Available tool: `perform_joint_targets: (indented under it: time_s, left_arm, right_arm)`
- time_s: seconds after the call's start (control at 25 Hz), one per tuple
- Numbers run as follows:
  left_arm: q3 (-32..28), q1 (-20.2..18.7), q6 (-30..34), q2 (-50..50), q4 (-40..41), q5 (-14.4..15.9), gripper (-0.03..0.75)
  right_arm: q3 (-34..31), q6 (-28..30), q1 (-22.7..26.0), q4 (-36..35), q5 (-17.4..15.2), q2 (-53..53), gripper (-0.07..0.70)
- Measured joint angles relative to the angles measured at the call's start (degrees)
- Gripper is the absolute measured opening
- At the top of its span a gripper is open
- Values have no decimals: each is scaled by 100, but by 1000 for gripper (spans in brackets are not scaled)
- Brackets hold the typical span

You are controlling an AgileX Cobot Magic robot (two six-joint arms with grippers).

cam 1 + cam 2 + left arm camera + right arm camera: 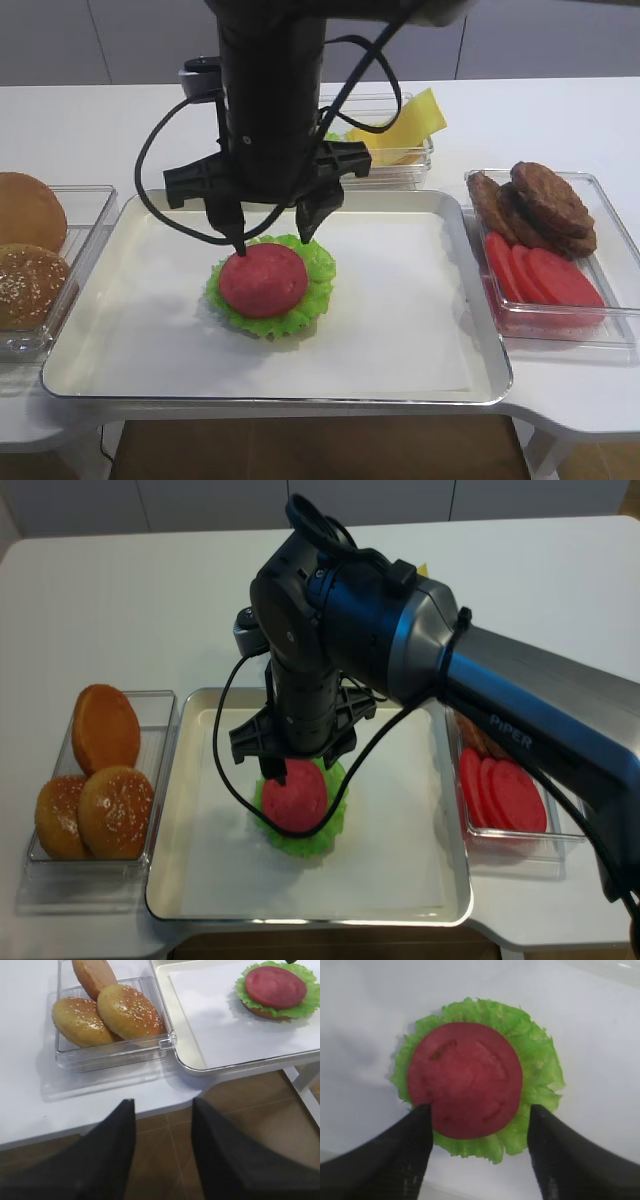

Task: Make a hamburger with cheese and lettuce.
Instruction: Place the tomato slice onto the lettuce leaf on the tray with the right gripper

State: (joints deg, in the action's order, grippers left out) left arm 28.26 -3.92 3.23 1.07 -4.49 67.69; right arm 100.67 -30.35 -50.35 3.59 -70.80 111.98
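Observation:
The hamburger [270,287] is a low stack on the silver tray [410,330]: ruffled green lettuce [319,276] [536,1055] with a round red slice [263,280] [465,1080] on top. In the left wrist view a brown bun edge [265,1013] shows under the leaf. My right gripper [271,240] [480,1110] hangs just above the stack, open, its fingers straddling the slice's edge and holding nothing. Yellow cheese [412,124] slices sit in a clear box behind the tray. My left gripper [163,1105] is open and empty, off the table's front edge over the floor.
A clear box of sesame buns [30,262] [127,1010] stands left of the tray. On the right, another clear box holds brown patties [545,205] and red slices [545,275]. The right arm [400,640] and its cable reach over the tray from the right.

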Motion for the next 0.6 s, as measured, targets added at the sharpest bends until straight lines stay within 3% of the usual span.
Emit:
perform_joint_targets:
  time_s: [0.32, 0.6]
  left_arm:
    - [0, 0, 0, 0, 0, 0, 283]
    - [0, 0, 0, 0, 0, 0, 283]
  right_arm:
    - [0, 259, 0, -568, 0, 0, 465]
    - [0, 413, 0, -359, 0, -284, 465]
